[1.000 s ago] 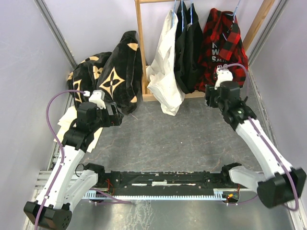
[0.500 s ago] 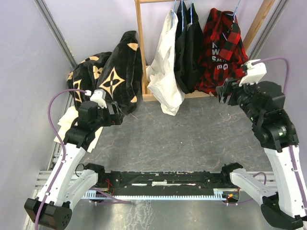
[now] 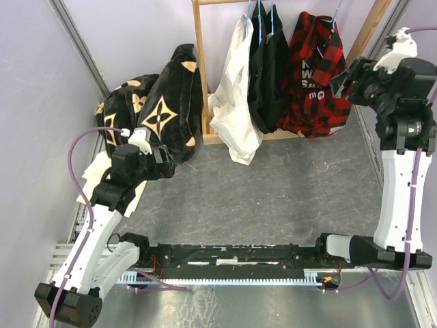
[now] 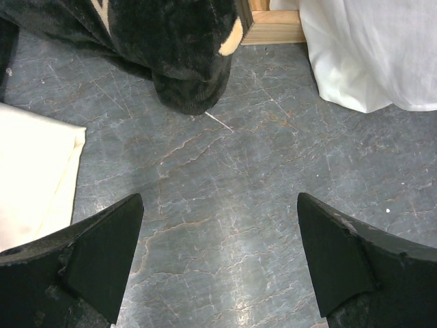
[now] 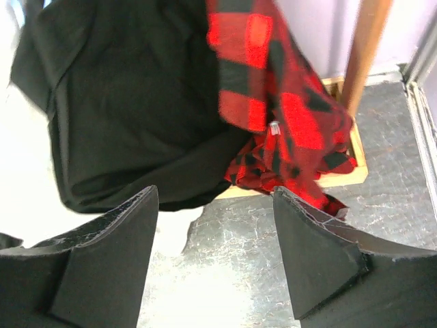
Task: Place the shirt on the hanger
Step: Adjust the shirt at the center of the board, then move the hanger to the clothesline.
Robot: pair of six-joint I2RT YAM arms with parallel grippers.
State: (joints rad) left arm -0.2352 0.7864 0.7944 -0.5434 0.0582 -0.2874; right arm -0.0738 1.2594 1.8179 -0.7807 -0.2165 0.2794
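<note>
I see the shirt [image 3: 315, 102] hanging on the hanger [image 3: 336, 11] at the right end of the rail [image 3: 199, 68], my right pincer [image 5: 215, 195] and left pincer [image 4: 218, 198] both open and empty, and a bump from my right arm could knock it off.

Top view: looks steeply down from above and behind the arm bases, which lie along the lower edge of the frame, and takes in the whole bench [image 3: 273, 198] up to the wooden rail [image 3: 200, 68] at upper centre.

Left wrist view: sits low and close over the bench, faces forward between the spread fingers of the left pincer [image 4: 218, 205], and shares with the top view the black flowered fabric [image 4: 177, 48] and the white shirt [image 4: 369, 48].

Right wrist view: rides high, peers down past the right pincer [image 5: 215, 195], close to the shirt [image 5: 287, 116], also seen at the top view's upper right.
</note>
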